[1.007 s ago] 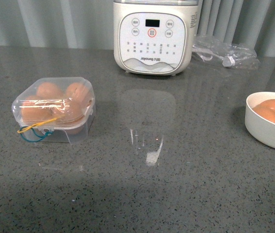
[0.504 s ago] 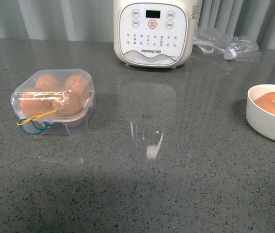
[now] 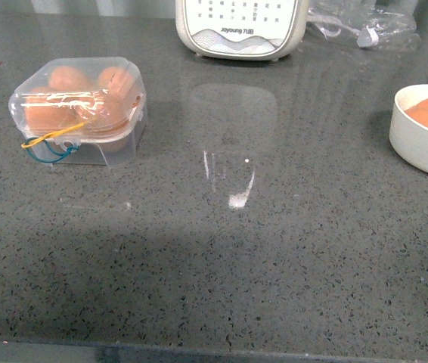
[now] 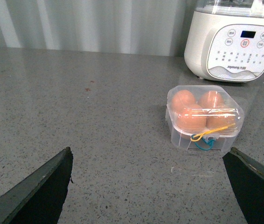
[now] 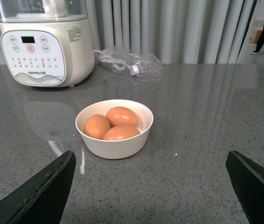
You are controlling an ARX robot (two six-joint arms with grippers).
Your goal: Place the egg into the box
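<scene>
The clear plastic box [image 3: 78, 110] stands at the left of the grey counter with its lid shut, several brown eggs inside and yellow and blue loops at its front. It also shows in the left wrist view [image 4: 204, 116]. Three brown eggs [image 5: 115, 123] lie in a round white bowl [image 5: 115, 144]; the bowl is at the right edge of the front view [image 3: 422, 140]. My left gripper [image 4: 148, 196] is open and empty, well short of the box. My right gripper [image 5: 150, 196] is open and empty, short of the bowl. Neither arm shows in the front view.
A cream appliance [image 3: 240, 26] with buttons stands at the back centre; it also shows in the right wrist view [image 5: 45, 44]. A clear plastic bag [image 5: 129, 63] with a cord lies behind the bowl. The counter's front edge [image 3: 214, 348] runs along the bottom of the front view.
The front view has tilted downward: box, appliance and bowl have all shifted up in the picture and the counter's front edge has come into view. Nothing on the counter has moved.
</scene>
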